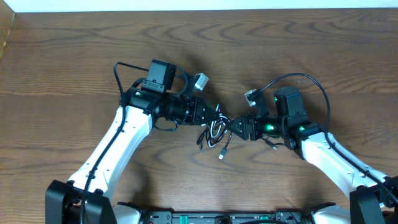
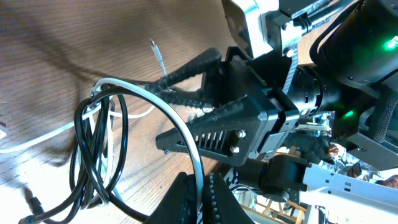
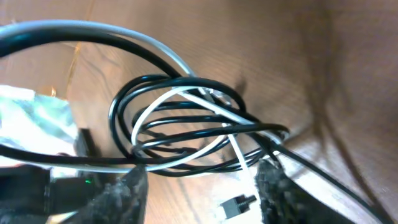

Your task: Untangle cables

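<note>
The cables [image 1: 214,132] hang in a small tangle of black loops and one white cord above the wooden table between my two grippers. My left gripper [image 1: 214,118] is shut on the white cable [image 2: 180,124], which runs up from between its fingers [image 2: 185,200]; black loops [image 2: 93,155] hang beside it. My right gripper [image 1: 231,127] faces it from the right and is open [image 3: 202,190], its fingers [image 3: 124,193] just below the black loops [image 3: 186,118] and the white cord [image 3: 239,152]. A small plug [image 3: 238,205] hangs above the table between its fingers.
A loose plug end [image 1: 222,155] trails toward the front of the table. The right arm's own thick black wire [image 1: 314,81] arches behind it, and the left arm's [image 1: 118,74] loops at its wrist. The table's far edge [image 1: 186,7] runs along the top.
</note>
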Tool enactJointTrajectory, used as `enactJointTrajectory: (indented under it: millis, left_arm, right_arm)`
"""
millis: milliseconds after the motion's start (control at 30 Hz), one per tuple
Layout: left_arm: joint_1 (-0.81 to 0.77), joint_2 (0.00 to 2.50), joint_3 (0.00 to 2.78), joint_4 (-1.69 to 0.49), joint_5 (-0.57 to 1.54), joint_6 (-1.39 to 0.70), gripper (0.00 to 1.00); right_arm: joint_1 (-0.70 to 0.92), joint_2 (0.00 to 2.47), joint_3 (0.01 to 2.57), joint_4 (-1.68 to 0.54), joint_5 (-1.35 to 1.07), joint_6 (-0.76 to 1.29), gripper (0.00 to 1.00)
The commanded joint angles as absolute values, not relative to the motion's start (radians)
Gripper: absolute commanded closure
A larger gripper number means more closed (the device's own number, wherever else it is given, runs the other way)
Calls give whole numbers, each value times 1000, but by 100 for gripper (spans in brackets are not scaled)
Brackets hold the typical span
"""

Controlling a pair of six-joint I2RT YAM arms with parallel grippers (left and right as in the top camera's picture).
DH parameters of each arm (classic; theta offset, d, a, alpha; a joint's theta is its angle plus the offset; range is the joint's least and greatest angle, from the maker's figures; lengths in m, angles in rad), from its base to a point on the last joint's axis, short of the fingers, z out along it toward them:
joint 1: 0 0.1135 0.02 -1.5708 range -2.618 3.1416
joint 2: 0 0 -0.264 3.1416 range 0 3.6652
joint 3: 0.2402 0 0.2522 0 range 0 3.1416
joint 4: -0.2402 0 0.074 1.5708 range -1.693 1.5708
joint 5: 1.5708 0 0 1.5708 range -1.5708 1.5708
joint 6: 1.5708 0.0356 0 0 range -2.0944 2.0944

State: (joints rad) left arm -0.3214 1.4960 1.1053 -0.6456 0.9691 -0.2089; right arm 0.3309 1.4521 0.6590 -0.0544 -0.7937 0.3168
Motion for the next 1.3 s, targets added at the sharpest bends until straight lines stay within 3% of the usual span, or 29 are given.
enactJointTrajectory:
  millis: [0, 200, 400, 700, 867, 933, 967, 1033, 1100, 1233, 1267]
  left_arm:
    - [-320, 1496, 1101, -637, 970, -210, 92]
    - [-320, 1496, 1101, -599, 941, -439, 93]
    - [-341, 1496, 1101, -592, 960, -650, 92]
    - [-416, 1496, 1101, -523, 956, -777, 92]
    - [-418, 1496, 1101, -516, 948, -776, 92]
    - [-418, 1496, 1101, -511, 933, -775, 92]
    - [-418, 1496, 1101, -511, 909, -766, 92]
    - [-418, 1496, 1101, -514, 855, -735, 91]
    - [-418, 1496, 1101, -518, 820, -701, 83]
    - [-401, 1496, 1101, -523, 815, -620, 46]
    - [-392, 1496, 1101, -534, 814, -606, 41]
  right_arm:
    - [328, 1449, 659, -16, -940, 384, 49]
    - [328, 1449, 659, 153, -1242, 312, 39]
    - [331, 1451, 659, 166, -1174, 312, 38]
    - [404, 1452, 659, 239, -1103, 318, 43]
    - [414, 1452, 659, 299, -1073, 349, 58]
    - [414, 1452, 659, 295, -1046, 389, 77]
    - [413, 1452, 659, 295, -1046, 412, 99]
    - [413, 1452, 659, 296, -1055, 443, 99]
    - [413, 1452, 659, 296, -1054, 441, 99]
    - [411, 1452, 659, 296, -1054, 441, 99]
    - [411, 1452, 659, 296, -1053, 441, 99]
